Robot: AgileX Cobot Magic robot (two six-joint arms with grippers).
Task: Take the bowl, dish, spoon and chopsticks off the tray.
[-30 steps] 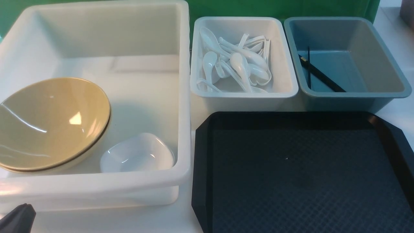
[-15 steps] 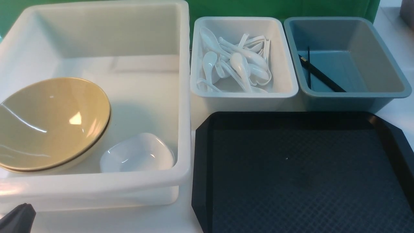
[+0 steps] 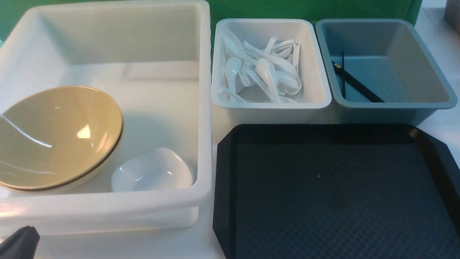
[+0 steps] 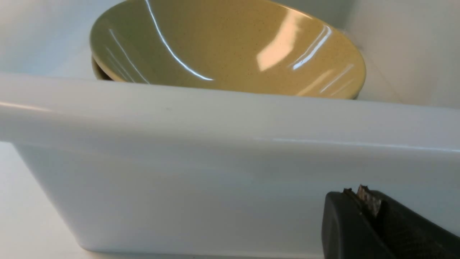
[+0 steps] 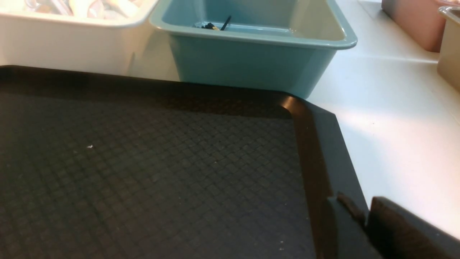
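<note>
From my seat, almost nothing has moved. I can find no shift in the left gripper [image 3: 18,242], its dark tip in the near left corner of the front view sitting just where it was a second ago.

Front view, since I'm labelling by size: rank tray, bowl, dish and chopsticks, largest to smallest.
1. tray
2. bowl
3. dish
4. chopsticks, thinnest, but farther from the camera, so least sure.

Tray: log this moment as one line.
tray: bare | bowl, dish: large white bin | chopsticks: blue-grey bin | left hand: shut, empty
</note>
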